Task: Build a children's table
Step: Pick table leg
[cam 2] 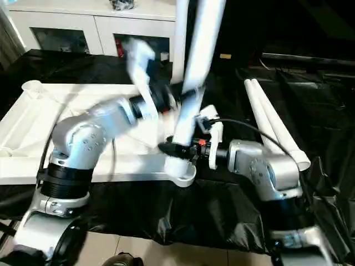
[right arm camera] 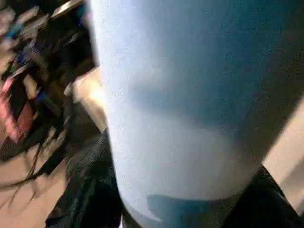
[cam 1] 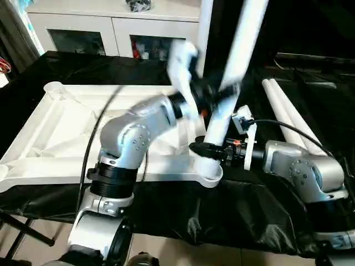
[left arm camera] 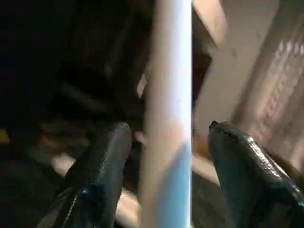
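Your table top (cam 1: 66,127) lies ribbed side up on the black cloth (cam 1: 233,210), filling the nine o'clock half of the head view, so its corner sockets face upward to receive legs; the near corner socket (cam 1: 209,173) sits at about five o'clock of the top, and a leg (cam 1: 230,72) is held just over it, leaning toward one o'clock. Your right gripper (cam 1: 204,148) reaches in from three o'clock and is clamped on that leg just above the socket, which I judge is to take the leg's weight as the left gripper lets go; the right wrist view has the white tube pressed up close against the camera. Your left gripper (left arm camera: 166,156) works higher on the same leg; its fingers (left arm camera: 102,156) stand parted either side of the tube, not pinching it. Two spare legs (cam 1: 288,119) lie side by side at two o'clock, well apart from the socket; a second upright leg (cam 1: 204,33) rises behind at twelve.
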{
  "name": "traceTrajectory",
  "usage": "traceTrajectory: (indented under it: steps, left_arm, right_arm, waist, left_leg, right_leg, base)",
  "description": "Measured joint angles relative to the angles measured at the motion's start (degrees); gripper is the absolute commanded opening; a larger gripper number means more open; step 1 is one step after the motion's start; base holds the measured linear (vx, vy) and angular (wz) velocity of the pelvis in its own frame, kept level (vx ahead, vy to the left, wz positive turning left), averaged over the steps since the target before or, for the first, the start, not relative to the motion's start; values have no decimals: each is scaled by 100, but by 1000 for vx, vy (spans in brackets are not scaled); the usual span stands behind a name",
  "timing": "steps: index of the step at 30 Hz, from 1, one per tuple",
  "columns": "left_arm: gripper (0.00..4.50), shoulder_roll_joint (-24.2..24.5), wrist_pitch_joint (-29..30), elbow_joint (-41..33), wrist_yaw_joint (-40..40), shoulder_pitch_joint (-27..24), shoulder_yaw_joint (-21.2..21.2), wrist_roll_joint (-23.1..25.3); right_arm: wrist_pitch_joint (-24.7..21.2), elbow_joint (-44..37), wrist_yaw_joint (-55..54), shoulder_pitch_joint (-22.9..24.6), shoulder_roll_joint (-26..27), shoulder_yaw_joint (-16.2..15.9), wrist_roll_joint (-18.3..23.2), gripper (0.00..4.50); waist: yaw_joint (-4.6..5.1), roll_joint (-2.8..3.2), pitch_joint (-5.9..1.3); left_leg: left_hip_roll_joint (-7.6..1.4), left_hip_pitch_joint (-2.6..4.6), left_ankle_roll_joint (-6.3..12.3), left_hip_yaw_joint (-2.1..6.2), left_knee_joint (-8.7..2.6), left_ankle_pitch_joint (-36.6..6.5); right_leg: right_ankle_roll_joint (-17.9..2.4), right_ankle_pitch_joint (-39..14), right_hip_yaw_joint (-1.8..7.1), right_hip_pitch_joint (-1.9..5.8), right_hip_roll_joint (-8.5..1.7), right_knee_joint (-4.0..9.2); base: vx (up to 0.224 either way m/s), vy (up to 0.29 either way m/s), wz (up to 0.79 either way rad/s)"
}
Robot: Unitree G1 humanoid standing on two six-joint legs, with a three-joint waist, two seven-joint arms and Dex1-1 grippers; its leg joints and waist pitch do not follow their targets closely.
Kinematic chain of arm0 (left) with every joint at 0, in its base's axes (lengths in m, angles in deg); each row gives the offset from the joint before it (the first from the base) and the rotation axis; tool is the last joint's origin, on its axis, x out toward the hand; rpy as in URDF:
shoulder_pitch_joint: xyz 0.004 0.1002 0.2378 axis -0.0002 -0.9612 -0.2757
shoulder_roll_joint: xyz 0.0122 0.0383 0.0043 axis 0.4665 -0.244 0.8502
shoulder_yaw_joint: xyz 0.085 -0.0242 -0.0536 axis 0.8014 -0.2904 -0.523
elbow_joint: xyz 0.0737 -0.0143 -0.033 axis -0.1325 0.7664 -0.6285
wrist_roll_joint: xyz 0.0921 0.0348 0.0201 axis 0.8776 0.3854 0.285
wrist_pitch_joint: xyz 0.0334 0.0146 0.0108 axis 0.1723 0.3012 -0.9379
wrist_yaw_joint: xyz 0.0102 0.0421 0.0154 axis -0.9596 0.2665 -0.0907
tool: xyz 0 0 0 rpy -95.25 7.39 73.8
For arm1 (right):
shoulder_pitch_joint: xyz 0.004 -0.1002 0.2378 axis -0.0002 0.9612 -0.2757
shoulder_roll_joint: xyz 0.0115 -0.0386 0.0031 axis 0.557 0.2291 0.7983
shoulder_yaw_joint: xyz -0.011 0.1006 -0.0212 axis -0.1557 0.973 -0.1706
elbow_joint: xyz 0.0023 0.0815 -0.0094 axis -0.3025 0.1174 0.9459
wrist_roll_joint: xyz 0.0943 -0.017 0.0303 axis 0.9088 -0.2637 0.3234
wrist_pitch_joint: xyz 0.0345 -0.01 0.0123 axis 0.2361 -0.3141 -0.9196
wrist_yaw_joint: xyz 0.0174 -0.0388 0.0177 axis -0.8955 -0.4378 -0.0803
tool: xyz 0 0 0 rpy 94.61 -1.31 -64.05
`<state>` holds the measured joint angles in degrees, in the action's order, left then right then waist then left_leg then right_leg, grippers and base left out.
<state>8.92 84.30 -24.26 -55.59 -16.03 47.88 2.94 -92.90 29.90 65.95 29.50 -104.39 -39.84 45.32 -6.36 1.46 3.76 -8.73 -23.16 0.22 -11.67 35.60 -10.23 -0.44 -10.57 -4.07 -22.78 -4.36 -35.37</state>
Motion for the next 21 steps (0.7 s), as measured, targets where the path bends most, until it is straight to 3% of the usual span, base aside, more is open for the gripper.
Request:
traceTrajectory:
  steps: [6,11,14,21]
  left_arm:
    - [302,1315,-202,-336,-1100,-559,375,298]
    - [302,2441,-616,-226,-2287,-1342,1429,1058]
    - [302,2859,-916,112,-2758,-1627,1918,1495]
    - [302,3366,-1797,1009,-3592,-1652,2649,2319]
  right_arm:
    - [724,28,-757,77,163,210,-510,191]
    - [1363,97,-1132,233,287,118,-998,191]
    - [1464,87,-1207,285,260,117,-1111,191]
    - [1524,-1,-1246,503,270,76,-1201,191]
  waist:
    - [73,11,-7]
    - [107,16,-8]
    - [127,19,-6]
    - [156,36,-4]
  left_leg:
    - [-1,9,-8,0,-4,3]
    - [1,7,-9,0,-4,3]
    - [1,9,-10,0,-5,3]
    - [1,18,-13,0,-5,5]
  right_leg:
    - [4,-2,0,-2,1,-7]
    - [5,-2,7,-1,1,-4]
    - [5,-1,7,-3,1,-8]
    - [3,0,12,-5,1,-23]
  base:
    - [0,0,0]
    - [0,0,0]
    - [0,0,0]
    - [0,0,0]
